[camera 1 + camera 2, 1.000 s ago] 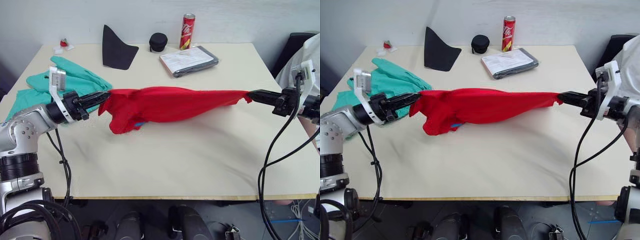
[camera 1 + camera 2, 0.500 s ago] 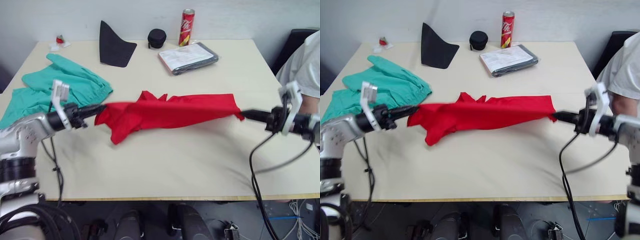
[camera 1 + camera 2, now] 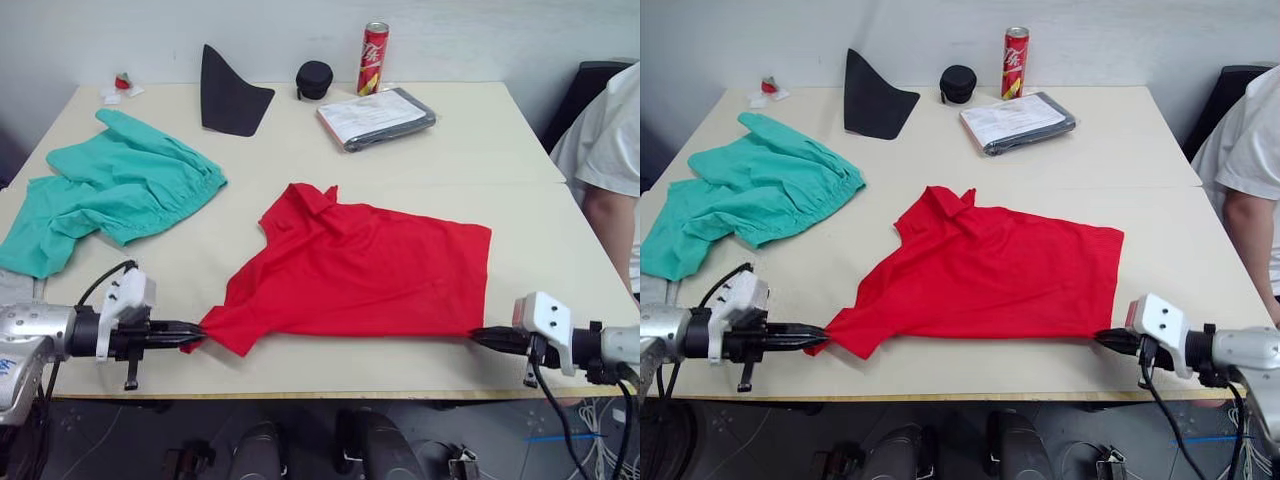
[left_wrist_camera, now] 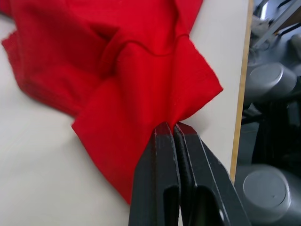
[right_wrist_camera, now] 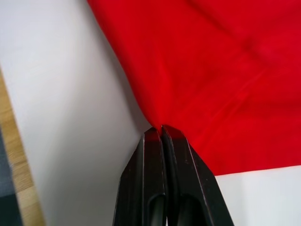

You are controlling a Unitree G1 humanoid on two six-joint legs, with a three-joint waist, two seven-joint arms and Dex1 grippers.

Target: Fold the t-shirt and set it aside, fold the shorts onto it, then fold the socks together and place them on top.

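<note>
T-shirt (image 3: 365, 270) lies spread on the beige table (image 3: 480, 150) near its front edge.

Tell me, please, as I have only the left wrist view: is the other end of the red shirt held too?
Observer: Yes, the right pincer is shut on the shirt at its near right corner.
Operator: Is the shirt lying flat?
Observer: Mostly; it is spread on the table, with the collar end crumpled.
Operator: Where are the shorts?
Observer: The shorts lie bunched at the table's left, apart from the shirt.
</note>
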